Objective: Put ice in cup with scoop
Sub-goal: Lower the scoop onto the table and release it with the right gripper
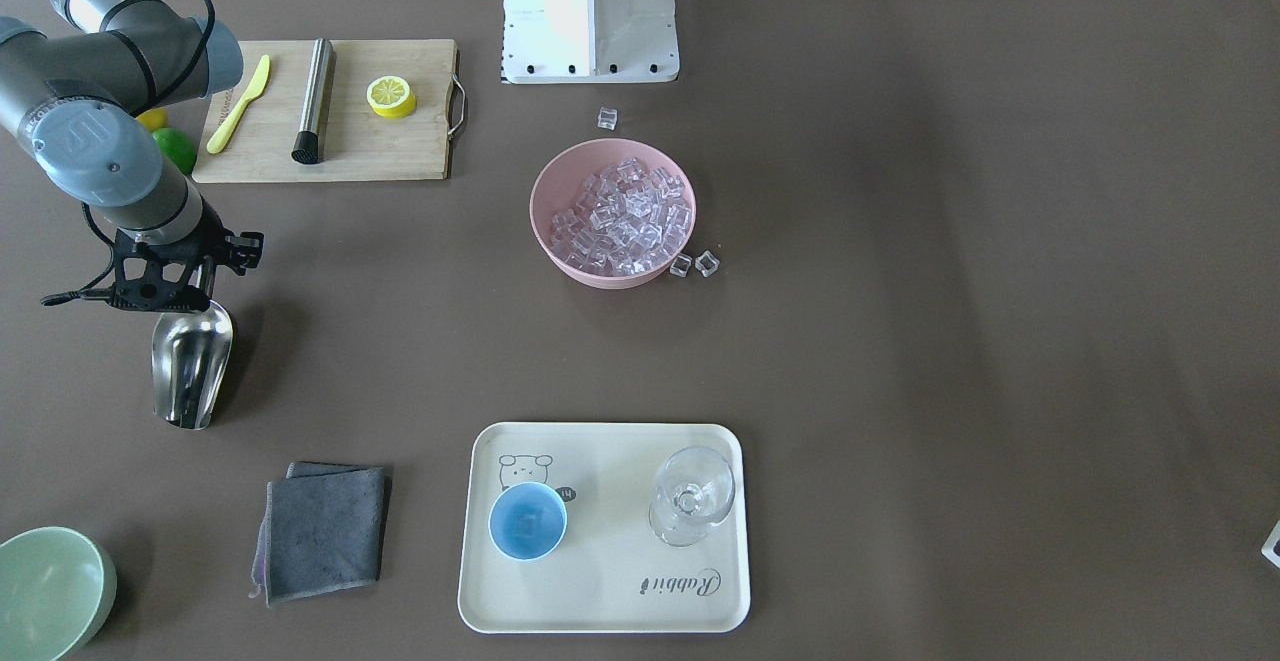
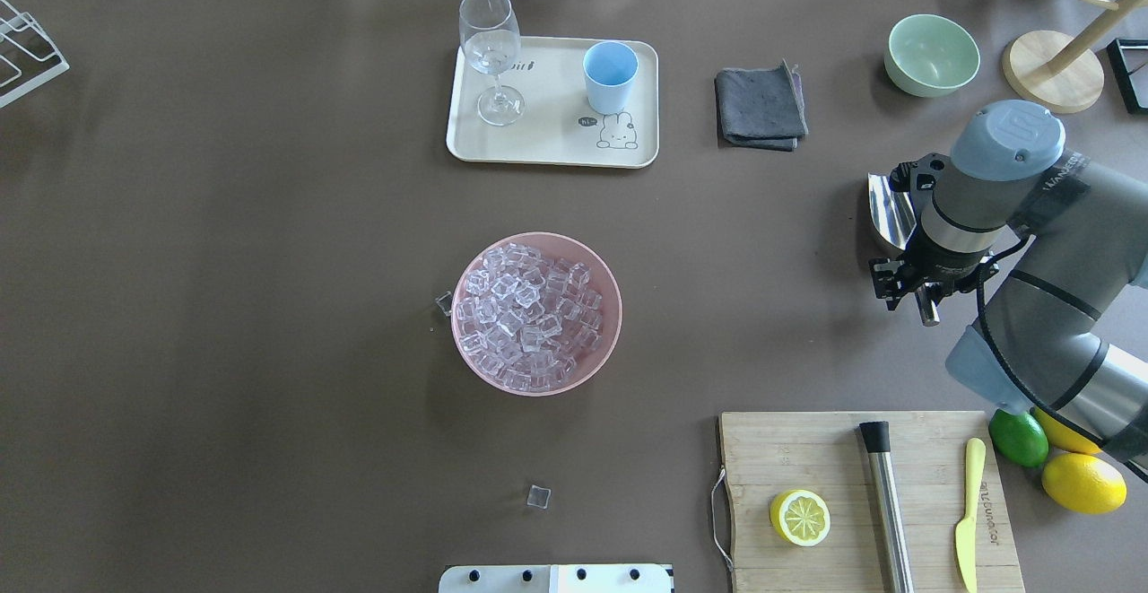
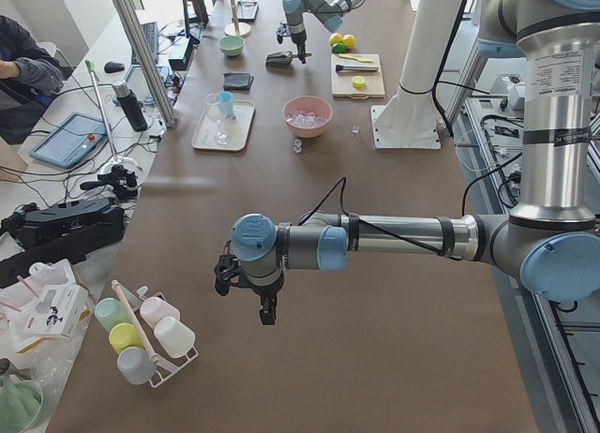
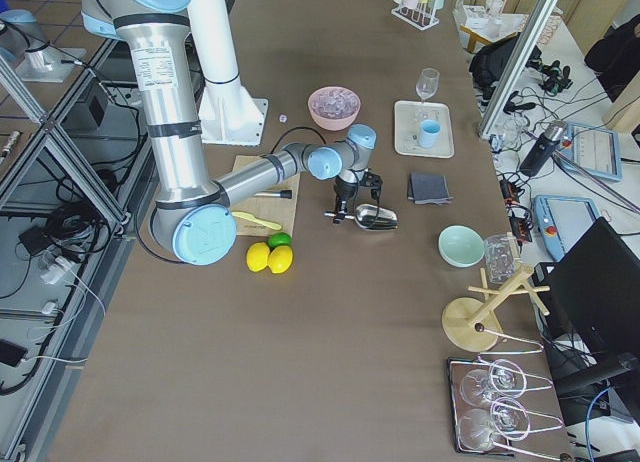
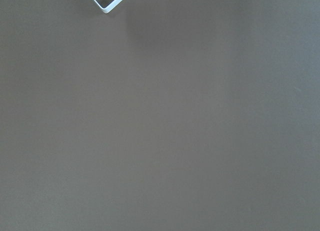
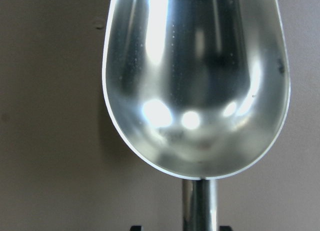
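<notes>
Facing me, my right gripper [image 1: 185, 276] is opening around the handle of the scoop [image 1: 192, 366], well apart from one pink bowl [image 1: 590, 276] heaped with ice [image 1: 620, 211]. Three cubes [image 1: 707, 262] lie loose near that bowl. One cup [image 1: 527, 521] and one stemmed glass [image 1: 692, 496] stand on a tray [image 1: 600, 591] printed "Rabbit". From overhead, one lemon half [image 2: 799, 517] sits on the cutting board [image 2: 789, 449]. From the left end, my left gripper [image 3: 267, 309] hangs above the table [image 3: 375, 358]; I cannot tell how far it is open. At my right wrist, the scoop's trough holds nothing.
</notes>
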Tool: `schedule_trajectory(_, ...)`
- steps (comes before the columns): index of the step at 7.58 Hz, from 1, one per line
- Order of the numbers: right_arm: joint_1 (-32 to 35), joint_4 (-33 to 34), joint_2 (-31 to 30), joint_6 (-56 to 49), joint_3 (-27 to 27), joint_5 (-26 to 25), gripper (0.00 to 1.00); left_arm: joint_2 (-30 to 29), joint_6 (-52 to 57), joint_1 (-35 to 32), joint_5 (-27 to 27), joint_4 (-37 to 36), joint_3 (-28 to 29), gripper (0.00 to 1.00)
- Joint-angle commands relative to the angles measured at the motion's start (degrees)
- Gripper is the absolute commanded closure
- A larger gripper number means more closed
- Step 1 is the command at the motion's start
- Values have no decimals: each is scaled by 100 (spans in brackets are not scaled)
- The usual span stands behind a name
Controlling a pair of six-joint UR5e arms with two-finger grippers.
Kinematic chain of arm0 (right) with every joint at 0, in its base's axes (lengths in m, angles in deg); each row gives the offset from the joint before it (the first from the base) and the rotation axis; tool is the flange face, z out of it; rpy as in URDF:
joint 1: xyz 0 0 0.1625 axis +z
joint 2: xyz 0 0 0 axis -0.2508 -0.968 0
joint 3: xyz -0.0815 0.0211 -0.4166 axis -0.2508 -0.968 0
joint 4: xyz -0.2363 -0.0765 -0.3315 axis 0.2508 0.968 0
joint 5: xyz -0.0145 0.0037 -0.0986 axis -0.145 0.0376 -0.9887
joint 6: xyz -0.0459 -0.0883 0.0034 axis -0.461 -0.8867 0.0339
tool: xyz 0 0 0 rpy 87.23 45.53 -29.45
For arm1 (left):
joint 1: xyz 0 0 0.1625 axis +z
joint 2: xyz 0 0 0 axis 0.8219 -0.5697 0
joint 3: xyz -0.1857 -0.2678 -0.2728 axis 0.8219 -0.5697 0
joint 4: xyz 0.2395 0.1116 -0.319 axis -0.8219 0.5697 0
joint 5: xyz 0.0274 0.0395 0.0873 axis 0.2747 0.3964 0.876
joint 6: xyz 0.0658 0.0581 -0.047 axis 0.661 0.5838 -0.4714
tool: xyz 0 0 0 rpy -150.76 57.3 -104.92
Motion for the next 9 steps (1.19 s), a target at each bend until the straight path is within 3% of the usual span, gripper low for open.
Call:
schedule_trajectory(1,69,3,4,-65,45,-1,0,34,0,9,0,0,0,2)
schedule_trajectory(3,480,265,-66,-83,350,8,0,35,0,9,0,0,0,2)
schedule_trajectory(4,778,580,-75,-570,518,16,0,35,0,9,0,0,-9,2)
schedule_trajectory(6,2057,1615,-49,-2492,1000,234,0,35,0,9,0,0,0,2)
schedule_trajectory(8,3734,1795,-520,-4396,924,1251,0,26,-9,17,0,0,-17,2)
schedule_trajectory(9,4257,1753,-845,-5451,663,1491,0,35,0,18,0,0,-9,2)
